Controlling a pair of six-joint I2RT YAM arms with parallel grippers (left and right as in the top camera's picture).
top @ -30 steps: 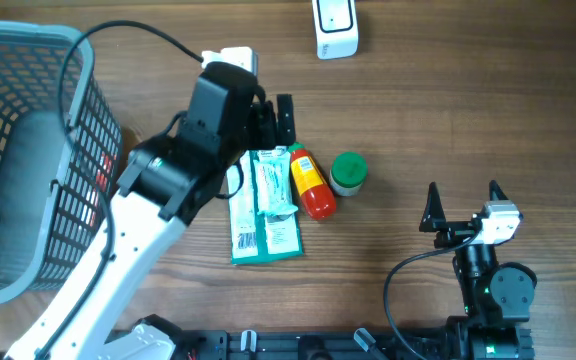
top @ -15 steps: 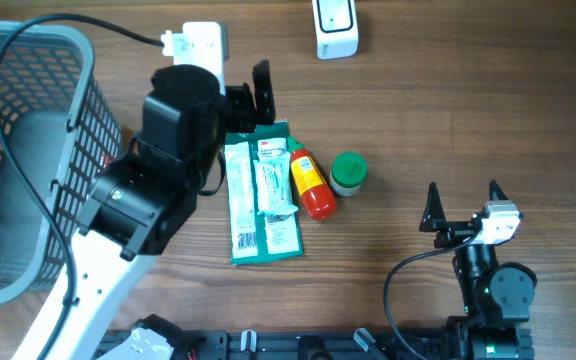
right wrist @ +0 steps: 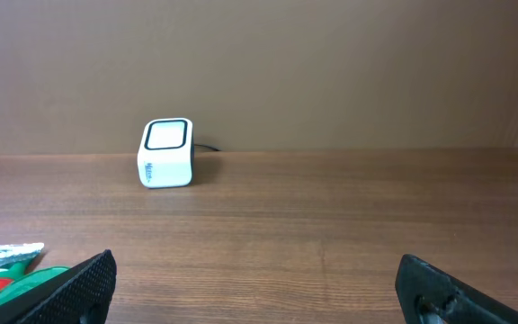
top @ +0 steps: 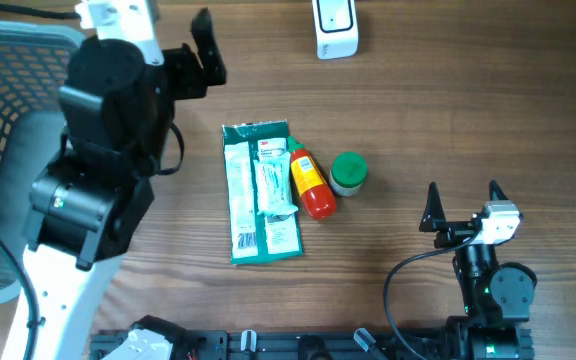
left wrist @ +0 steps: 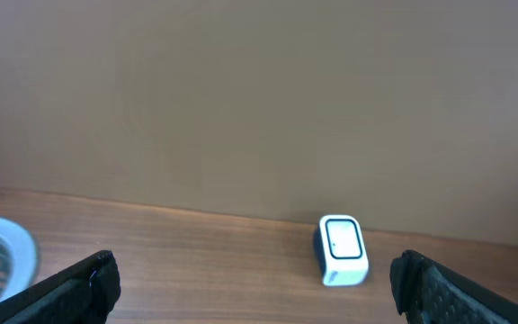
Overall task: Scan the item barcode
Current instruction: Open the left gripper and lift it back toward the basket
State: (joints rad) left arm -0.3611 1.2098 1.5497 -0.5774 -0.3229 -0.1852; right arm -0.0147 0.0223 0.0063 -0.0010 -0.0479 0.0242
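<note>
Left claw (left wrist: 252, 270) high beside the basket (top: 3, 110), jaws wide and empty (right claw (top: 463, 195) likewise, parked low)

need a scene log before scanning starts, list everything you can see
scanner: one, white, far edge of table, centre
packet: one, green, flat, mid-table
bottle: one, yellow and red, lying beside the packet's right edge
jar: one, green top, just right of the bottle
basket: one, grey mesh, left edge
table: one, brown wood
left fingers: two, black, open, far left by the basket, holding nothing
right fingers: two, black, open, near right, holding nothing
</note>
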